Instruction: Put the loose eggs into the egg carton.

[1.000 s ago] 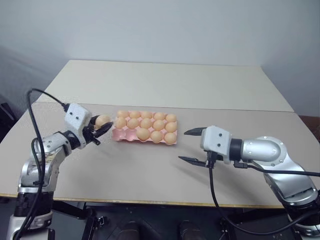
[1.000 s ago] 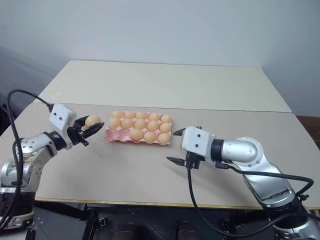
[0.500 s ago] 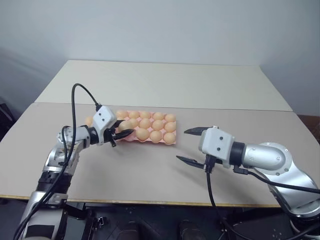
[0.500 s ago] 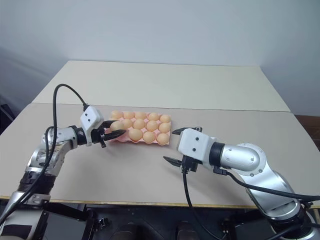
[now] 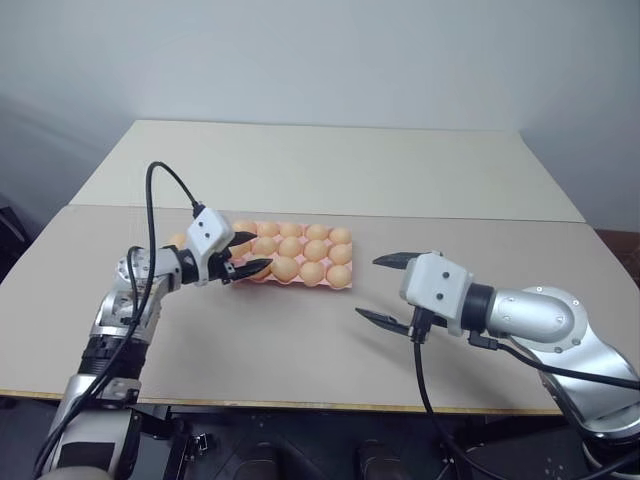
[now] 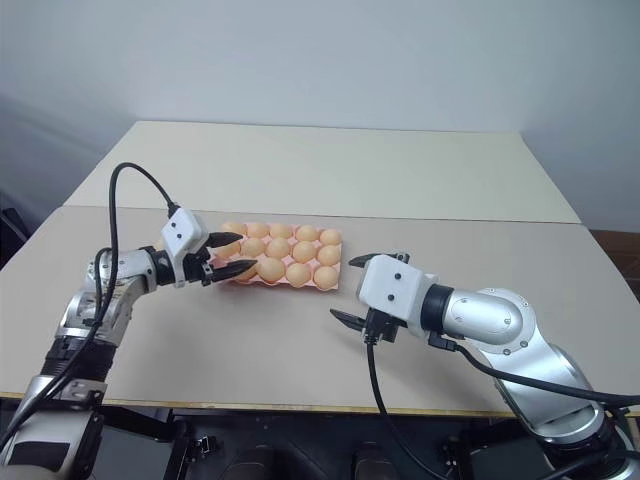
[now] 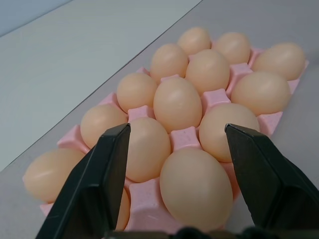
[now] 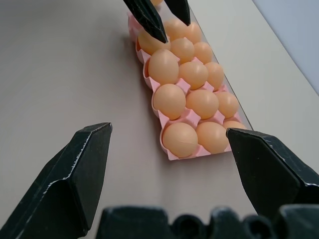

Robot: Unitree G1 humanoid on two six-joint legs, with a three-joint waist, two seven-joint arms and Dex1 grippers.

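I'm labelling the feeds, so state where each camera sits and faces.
Head views: above, looking forward and down at the beige table; both arms show.
Left wrist: along the left tool, open over pale orange eggs.
Right wrist: along the open right tool.
All share the pink moulded egg carton.

eggs (image 7: 177, 102): smooth, faint satin sheen, pale orange-tan | egg carton (image 7: 185, 138): pink moulded pulp, matt, slightly grainy | surface (image 5: 300, 330): matt beige laminate, smooth | left pincer (image 5: 243, 253) fingers (image 7: 97, 186): black matt plastic | right pincer (image 5: 385, 288): same black plastic, white glossy housing
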